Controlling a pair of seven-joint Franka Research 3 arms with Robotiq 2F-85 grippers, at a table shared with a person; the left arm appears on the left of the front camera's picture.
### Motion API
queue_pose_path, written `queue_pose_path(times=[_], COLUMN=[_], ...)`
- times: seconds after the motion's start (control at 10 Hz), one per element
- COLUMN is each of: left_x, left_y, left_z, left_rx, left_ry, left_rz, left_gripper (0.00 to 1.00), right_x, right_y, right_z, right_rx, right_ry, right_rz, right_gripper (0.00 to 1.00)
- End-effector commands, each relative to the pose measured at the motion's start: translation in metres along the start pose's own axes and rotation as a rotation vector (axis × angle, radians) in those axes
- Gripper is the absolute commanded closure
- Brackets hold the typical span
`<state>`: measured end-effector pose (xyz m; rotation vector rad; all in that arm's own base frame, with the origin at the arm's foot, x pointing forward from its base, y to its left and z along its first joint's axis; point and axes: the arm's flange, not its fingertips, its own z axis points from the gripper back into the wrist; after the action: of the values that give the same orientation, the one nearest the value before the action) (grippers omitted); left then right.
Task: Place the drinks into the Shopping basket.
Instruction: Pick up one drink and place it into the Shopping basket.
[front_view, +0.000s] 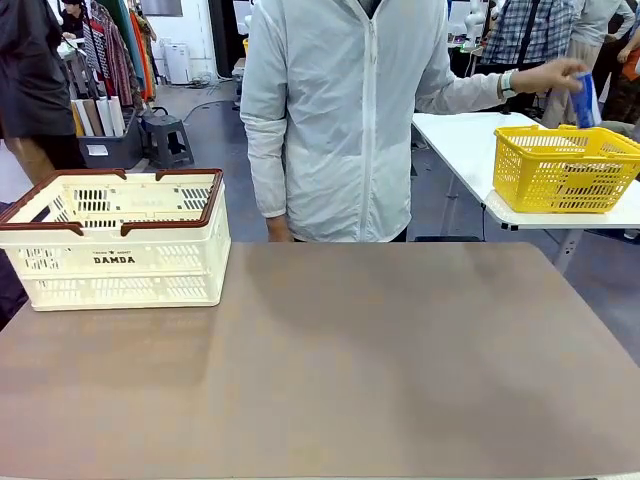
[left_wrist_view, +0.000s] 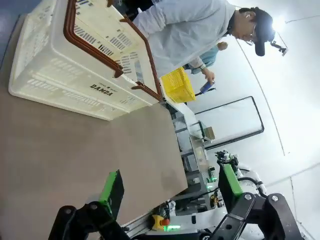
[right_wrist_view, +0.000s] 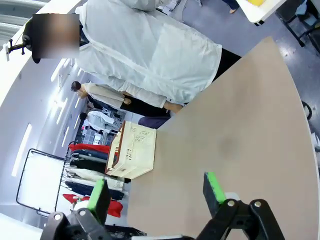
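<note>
The cream-white Shopping basket (front_view: 120, 240) with a brown rim and "DAMDA" on its side stands at the table's far left; it also appears as the Shopping basket (left_wrist_view: 75, 60) in the left wrist view and the Shopping basket (right_wrist_view: 134, 150) in the right wrist view. A person in a pale jacket stands at the far side and holds a blue drink can (front_view: 586, 98) over the yellow basket; the same blue can (left_wrist_view: 206, 88) is small in the left wrist view. My left gripper (left_wrist_view: 170, 187) is open above the table with nothing between its fingers. My right gripper (right_wrist_view: 157, 190) is open too, holding nothing.
A bright yellow mesh basket (front_view: 562, 166) sits on a white side table (front_view: 470, 140) at the far right. The brown tabletop (front_view: 330, 370) stretches wide in front of me. Other people and clothes racks stand in the background.
</note>
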<state>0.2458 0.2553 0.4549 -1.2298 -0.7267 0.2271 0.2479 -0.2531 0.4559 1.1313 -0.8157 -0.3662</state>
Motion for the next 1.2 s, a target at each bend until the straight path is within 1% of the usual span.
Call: queue_pose_path(times=[0.0,1.1], left_x=[-0.0068,-0.0068], left_y=[0.0019,0.0019], left_z=[0.0128,0.0128], left_rx=[-0.067,-0.067], left_ry=[-0.018,-0.018], left_rz=[0.01,0.01], left_gripper=[0.0,0.0], right_x=[-0.0006,-0.0006], right_y=[0.0017,0.0017], right_z=[0.0063,0.0063], right_rx=[0.025,0.025], right_ry=[-0.001,-0.001], right_rz=[-0.027,-0.027], right_gripper=[0.0,0.0])
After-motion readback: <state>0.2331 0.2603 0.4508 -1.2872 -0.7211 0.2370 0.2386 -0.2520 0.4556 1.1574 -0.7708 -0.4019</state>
